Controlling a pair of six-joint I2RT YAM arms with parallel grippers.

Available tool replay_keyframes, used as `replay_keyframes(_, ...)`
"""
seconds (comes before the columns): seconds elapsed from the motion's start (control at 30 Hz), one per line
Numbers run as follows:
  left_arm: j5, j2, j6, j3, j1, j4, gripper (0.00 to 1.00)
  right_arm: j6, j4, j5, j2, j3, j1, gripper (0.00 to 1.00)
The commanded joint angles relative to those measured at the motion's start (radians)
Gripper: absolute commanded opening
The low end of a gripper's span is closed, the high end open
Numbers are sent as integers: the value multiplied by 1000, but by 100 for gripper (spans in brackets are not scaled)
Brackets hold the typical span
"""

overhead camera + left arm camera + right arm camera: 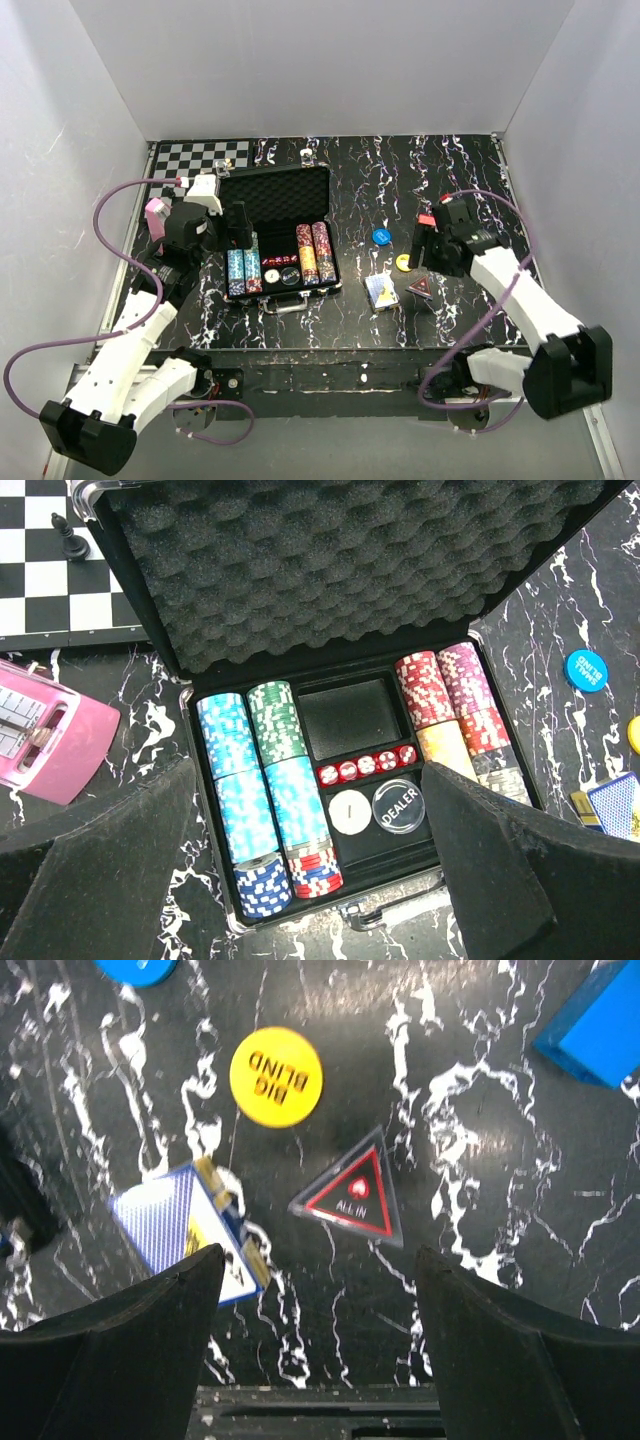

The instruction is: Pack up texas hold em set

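Observation:
The texas hold em set's black case (275,195) lies open at centre left, its foam lid (320,560) tipped back. Rows of coloured chips (240,790) fill both sides, with red dice (365,767) and a DEALER button (398,807) in the middle. My left gripper (308,780) hangs open over the case's left side, holding nothing. On the table to the right lie a blue card deck (185,1225), a yellow BIG BLIND button (276,1076), a triangular ALL IN marker (350,1195) and a blue button (381,236). My right gripper (318,1255) stands open above the table, near the marker.
A black-and-white chessboard (200,157) with a dark piece (70,535) sits at the back left. A pink object (45,740) lies left of the case. A blue cube (595,1025) rests right of the buttons. White walls enclose the table on three sides.

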State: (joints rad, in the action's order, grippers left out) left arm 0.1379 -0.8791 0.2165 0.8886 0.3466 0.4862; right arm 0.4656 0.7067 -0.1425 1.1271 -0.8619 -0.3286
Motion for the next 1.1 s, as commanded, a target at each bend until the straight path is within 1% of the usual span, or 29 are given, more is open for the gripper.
replay_keyframes(0.0,-17,20,-12,-11,-4,-3,98,1,-93,-20,163,-112,66,84)
replay_keyframes(0.07,-23,32,-8,-20,-4,-8,98,-19,-127,-11,249,-158,94,83)
replay_keyframes(0.27,-31,38,-9,-20,-4,-15,98,-57,-162,58,425,-321,172,84)
replay_keyframes(0.4,-27,43,-12,-22,-4,-12,98,-88,-133,66,571,-432,195,84)
replay_keyframes(0.5,-31,46,-12,-22,-4,-12,98,-96,-110,63,638,-473,195,84)
replay_keyframes(0.6,-37,45,-12,-20,-4,-12,98,-90,-115,76,668,-465,197,84)
replay_keyframes(0.8,-41,43,-12,-20,-4,-12,98,-88,-79,-11,711,-485,201,84)
replay_keyframes(0.93,-41,49,-12,-19,-4,-11,98,-90,-64,-54,692,-480,217,84)
replay_keyframes(1.0,-41,51,-11,-19,-4,-11,98,-96,-69,-33,689,-476,235,85)
replay_keyframes(1.07,-40,55,-11,-19,-4,-11,98,-102,-72,21,704,-480,247,84)
